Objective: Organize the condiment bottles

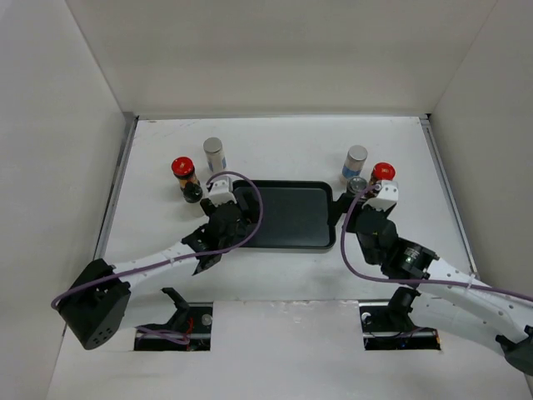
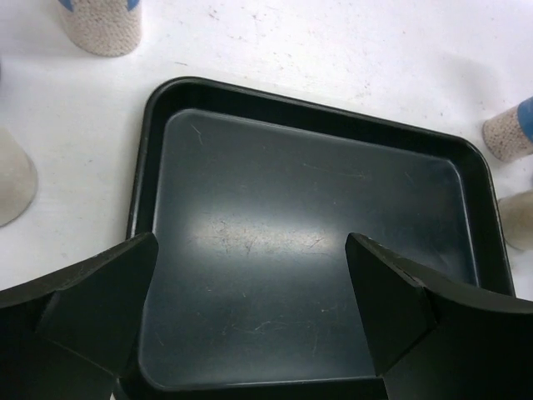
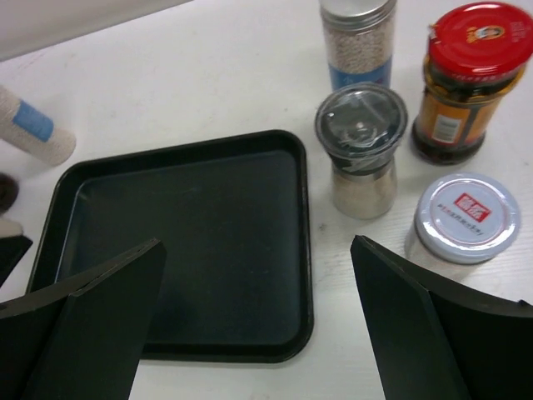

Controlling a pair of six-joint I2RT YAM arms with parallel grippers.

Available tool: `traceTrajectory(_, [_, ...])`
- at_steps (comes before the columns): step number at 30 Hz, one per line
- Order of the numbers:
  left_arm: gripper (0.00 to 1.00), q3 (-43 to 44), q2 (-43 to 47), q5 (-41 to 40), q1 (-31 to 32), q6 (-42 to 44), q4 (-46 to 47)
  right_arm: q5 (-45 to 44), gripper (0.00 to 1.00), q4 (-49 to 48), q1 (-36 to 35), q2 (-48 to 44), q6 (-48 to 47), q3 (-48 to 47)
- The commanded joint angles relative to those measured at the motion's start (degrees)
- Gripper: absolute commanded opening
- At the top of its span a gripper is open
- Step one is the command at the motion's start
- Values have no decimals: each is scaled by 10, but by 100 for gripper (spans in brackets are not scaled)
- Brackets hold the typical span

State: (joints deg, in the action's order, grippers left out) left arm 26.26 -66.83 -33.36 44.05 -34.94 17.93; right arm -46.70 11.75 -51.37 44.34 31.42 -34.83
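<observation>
Right hand [image 3: 256, 246]: released, fingers spread wide, nothing between them. The gap sits over the right edge of the black tray [image 3: 306, 250].
Outward, ahead and right of the gap: a glass grinder [image 3: 362, 133], just beside the tray rim. A white-lidded jar [image 3: 466, 218] stands just off the right finger. Beyond are a red-capped jar [image 3: 470, 75] and a silver-capped shaker [image 3: 358, 42]. All four stand upright on the counter [image 1: 283, 142], long axes vertical and bunched close.

Left hand [image 2: 251, 242]: also released and empty, pointing across the bare tray.
Its group lies off to its left: a second red-capped jar just beside the wrist, then a second shaker [image 1: 213, 150] farther back.

Judgement: each arm is nearer its own cluster. The right needs only a short swing rightward to straddle the grinder from the side.
</observation>
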Motion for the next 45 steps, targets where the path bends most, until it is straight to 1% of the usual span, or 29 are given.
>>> traceTrajectory(1, [100, 34, 47, -8, -13, 4, -18, 40, 100, -60, -16, -2, -1, 14])
traceTrajectory(5, [100, 51, 71, -11, -26, 11, -32, 78, 100, -130, -17, 7, -1, 44])
traceTrajectory(9, [100, 126, 50, -24, -38, 60, -69, 116, 100, -208, -18, 20, -13, 63])
traceTrajectory(10, [100, 145, 43, -36, -41, 73, -76, 144, 82, -231, -18, 32, -24, 63])
traceTrajectory(12, [100, 178, 34, -63, -52, 96, -81, 177, 41, -261, -17, 55, -34, 60])
traceTrajectory(13, [100, 190, 34, -64, -61, 100, -78, 190, 26, -271, -17, 70, -37, 52])
traceTrajectory(14, [100, 202, 31, -63, -70, 101, -80, 197, 17, -273, -16, 86, -40, 41])
traceTrajectory(15, [100, 220, 25, -58, -83, 104, -84, 204, 13, -276, -15, 98, -42, 30])
traceTrajectory(16, [98, 238, 16, -50, -95, 113, -91, 208, 14, -282, -17, 108, -43, 24])
traceTrajectory(17, [83, 257, 5, -46, -110, 117, -101, 210, 16, -291, -17, 117, -47, 23])
traceTrajectory(18, [58, 274, -7, -42, -124, 118, -112, 213, 19, -305, -17, 125, -54, 26])
traceTrajectory(19, [46, 290, -20, -37, -138, 118, -126, 216, 24, -319, -17, 132, -60, 31])
traceTrajectory(20, [44, 305, -33, -35, -153, 116, -142, 218, 31, -327, -17, 136, -61, 36])
traceTrajectory(21, [46, 316, -46, -32, -164, 114, -151, 218, 40, -335, -18, 136, -60, 44])
traceTrajectory(22, [53, 330, -63, -24, -175, 114, -157, 217, 48, -341, -18, 134, -58, 50])
traceTrajectory(23, [59, 345, -81, -16, -188, 116, -166, 218, 58, -352, -21, 134, -58, 58])
traceTrajectory(24, [64, 359, -98, -12, -200, 113, -177, 218, 67, -360, -22, 134, -58, 63])
traceTrajectory(25, [68, 369, -110, -12, -209, 110, -188, 214, 72, -363, -22, 137, -59, 67])
traceTrajectory(27, [78, 377, -129, -6, -225, 109, -195, 212, 78, -363, -22, 145, -59, 68])
traceTrajectory(29, [84, 380, -148, 23, -236, 112, -196, 217, 81, -369, -21, 154, -56, 71])
traceTrajectory(30, [86, 381, -155, 38, -241, 114, -195, 217, 82, -372, -20, 160, -55, 70])
traceTrajectory(32, [86, 384, -171, 80, -250, 116, -192, 219, 83, -378, -22, 174, -56, 67])
traceTrajectory(35, [87, 390, -192, 104, -255, 119, -177, 222, 84, -386, -22, 193, -57, 64])
traceTrajectory(39, [87, 406, -221, 104, -256, 128, -164, 226, 85, -393, -22, 205, -57, 64])
traceTrajectory(42, [86, 432, -259, 98, -261, 132, -166, 226, 85, -400, -22, 209, -57, 64])
traceTrajectory(45, [85, 451, -286, 73, -262, 140, -171, 225, 85, -402, -20, 208, -55, 71])
